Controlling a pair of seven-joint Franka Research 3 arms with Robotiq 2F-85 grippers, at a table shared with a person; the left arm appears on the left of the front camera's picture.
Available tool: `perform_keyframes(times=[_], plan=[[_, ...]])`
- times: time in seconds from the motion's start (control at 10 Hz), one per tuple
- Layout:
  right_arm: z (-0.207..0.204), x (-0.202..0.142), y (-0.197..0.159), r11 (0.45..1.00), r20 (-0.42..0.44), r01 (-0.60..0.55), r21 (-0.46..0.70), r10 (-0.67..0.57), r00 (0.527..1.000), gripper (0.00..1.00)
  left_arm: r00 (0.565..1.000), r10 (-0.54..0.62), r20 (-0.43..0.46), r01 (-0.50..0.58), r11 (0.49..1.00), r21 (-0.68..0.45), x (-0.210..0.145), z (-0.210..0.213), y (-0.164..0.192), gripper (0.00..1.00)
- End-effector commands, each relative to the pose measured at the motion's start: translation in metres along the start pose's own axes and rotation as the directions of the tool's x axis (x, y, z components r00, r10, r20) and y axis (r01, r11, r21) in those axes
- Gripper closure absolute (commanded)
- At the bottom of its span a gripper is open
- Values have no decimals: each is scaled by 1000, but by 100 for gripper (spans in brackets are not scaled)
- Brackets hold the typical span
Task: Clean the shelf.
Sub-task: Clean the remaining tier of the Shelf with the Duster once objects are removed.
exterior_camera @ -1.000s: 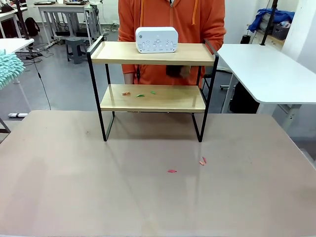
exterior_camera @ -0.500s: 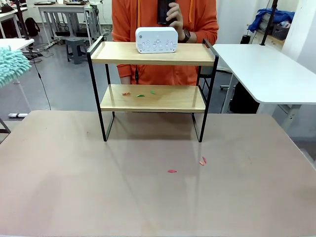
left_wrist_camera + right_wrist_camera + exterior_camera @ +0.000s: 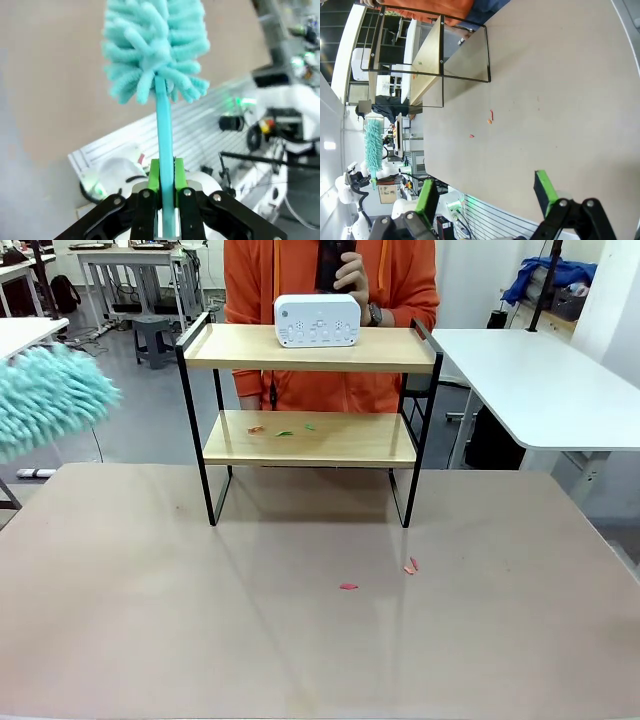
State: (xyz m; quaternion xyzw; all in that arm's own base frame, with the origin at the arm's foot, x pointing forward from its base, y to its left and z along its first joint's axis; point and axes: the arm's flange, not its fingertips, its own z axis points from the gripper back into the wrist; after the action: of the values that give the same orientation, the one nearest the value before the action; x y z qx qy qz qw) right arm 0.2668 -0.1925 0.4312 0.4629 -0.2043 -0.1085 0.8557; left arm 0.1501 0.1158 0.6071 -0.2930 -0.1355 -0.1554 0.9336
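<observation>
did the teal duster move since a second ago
Yes. In the front view the teal duster has swung right, further into frame and closer to the shelf and its left legs.

The shelf (image 3: 240,350) is a small two-tier rack: two light wooden boards in a thin black metal frame with four legs. It stands upright on the table (image 3: 150,620), towards the far edge and near the middle. The top board carries a white device (image 3: 317,320) at its centre. The lower board carries a few small red and green scraps (image 3: 285,430) left of centre. In the right wrist view the shelf (image 3: 430,60) appears sideways.
</observation>
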Motion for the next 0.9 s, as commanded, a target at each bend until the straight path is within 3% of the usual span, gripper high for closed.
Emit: perform_keyframes(times=[0.0, 0.3, 0.5, 0.7, 0.8], plan=[[-1, 1, 0, 999, 14, -26, 23, 25, 1000, 0, 988, -132, -81, 130, 991, -24, 16, -24, -17, 88], [-1, 1, 0, 999, 14, -26, 23, 25, 1000, 0, 983, -144, -111, 144, 990, -3, 45, -92, -74, 88], [-1, 1, 0, 999, 14, -26, 23, 25, 1000, 0, 998, -47, -49, 50, 997, 61, 75, -142, -98, 88], [-1, 1, 0, 999, 14, -26, 23, 25, 1000, 0, 998, 62, 24, -64, 990, 122, 96, -171, -96, 88], [-1, 1, 0, 999, 14, -26, 23, 25, 1000, 0, 997, -54, -61, 58, 996, 65, 75, -145, -96, 88]])
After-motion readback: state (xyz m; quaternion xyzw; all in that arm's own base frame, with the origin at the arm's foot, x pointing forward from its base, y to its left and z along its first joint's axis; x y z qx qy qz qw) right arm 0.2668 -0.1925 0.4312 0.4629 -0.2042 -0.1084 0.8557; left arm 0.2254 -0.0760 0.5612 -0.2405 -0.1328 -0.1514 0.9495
